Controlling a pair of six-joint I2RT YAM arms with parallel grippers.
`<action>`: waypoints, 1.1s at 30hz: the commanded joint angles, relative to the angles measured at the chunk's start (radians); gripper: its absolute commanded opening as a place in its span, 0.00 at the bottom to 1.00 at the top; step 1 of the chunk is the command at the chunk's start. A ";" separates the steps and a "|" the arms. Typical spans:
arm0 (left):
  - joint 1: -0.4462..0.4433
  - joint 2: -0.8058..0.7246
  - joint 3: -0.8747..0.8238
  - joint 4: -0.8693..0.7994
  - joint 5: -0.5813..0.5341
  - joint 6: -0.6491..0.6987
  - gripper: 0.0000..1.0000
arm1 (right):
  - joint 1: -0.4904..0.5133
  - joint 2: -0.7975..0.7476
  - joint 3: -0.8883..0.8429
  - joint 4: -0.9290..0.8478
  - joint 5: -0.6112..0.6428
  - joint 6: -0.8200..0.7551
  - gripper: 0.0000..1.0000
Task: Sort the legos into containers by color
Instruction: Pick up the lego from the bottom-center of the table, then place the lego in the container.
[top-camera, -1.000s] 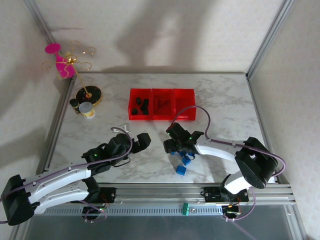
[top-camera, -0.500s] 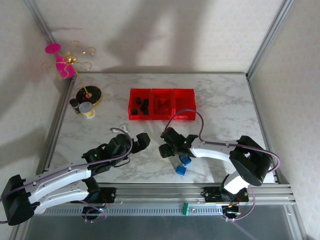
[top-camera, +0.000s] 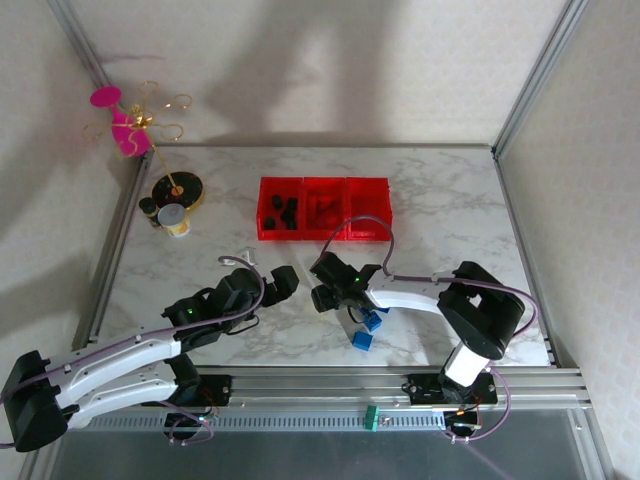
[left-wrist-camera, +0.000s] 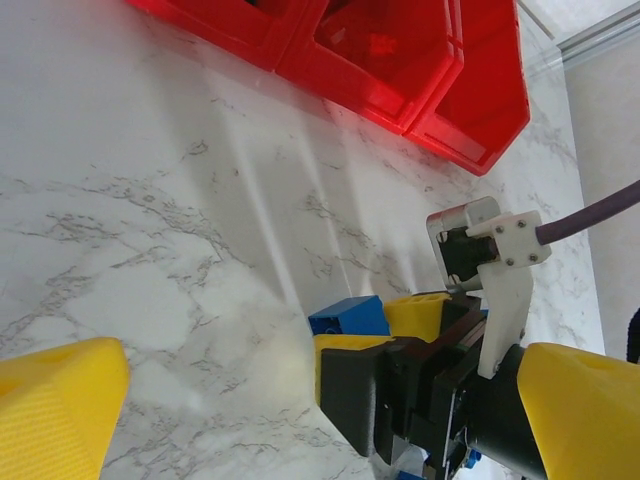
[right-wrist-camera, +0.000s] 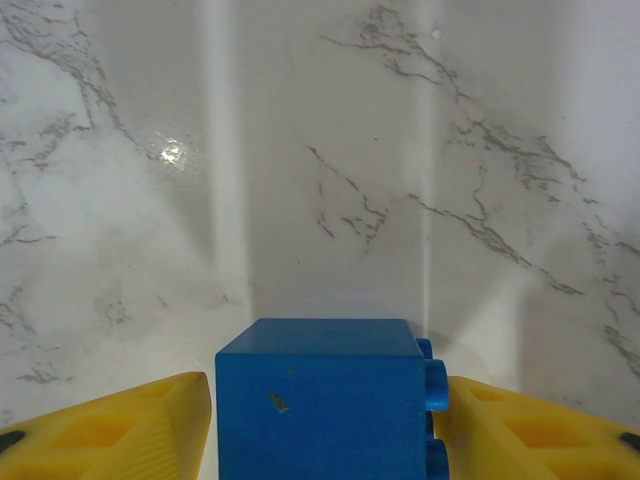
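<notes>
L hand (top-camera: 281, 283) wide apart over desk (top-camera: 430, 200). R hand (right-wrist-camera: 328, 405) flanks blue lego (right-wrist-camera: 315, 385); clamped or not, cannot tell.

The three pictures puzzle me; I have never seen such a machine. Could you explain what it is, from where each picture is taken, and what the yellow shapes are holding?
These are two robot arms, fixed at the near edge of a marble table. The top view looks down from above and behind them. The other two pictures come from small cameras on the wrists, so each shows its own yellow fingers at the bottom.

The left arm's fingers stand wide open and hold nothing. The right arm's fingers have a blue brick between them; whether they grip it I cannot tell.

On the table stand three joined red bins, with black bricks in the left one. More blue bricks lie beside the right arm.
</notes>
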 joint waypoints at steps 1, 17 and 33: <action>-0.009 -0.017 -0.014 -0.023 -0.040 -0.015 1.00 | 0.010 0.019 0.027 -0.027 0.032 0.017 0.59; -0.009 0.006 0.032 -0.015 -0.019 0.007 1.00 | -0.038 -0.128 0.054 -0.062 0.048 0.034 0.42; -0.006 0.182 0.179 0.062 -0.011 0.093 1.00 | -0.386 0.002 0.331 -0.017 0.230 -0.008 0.42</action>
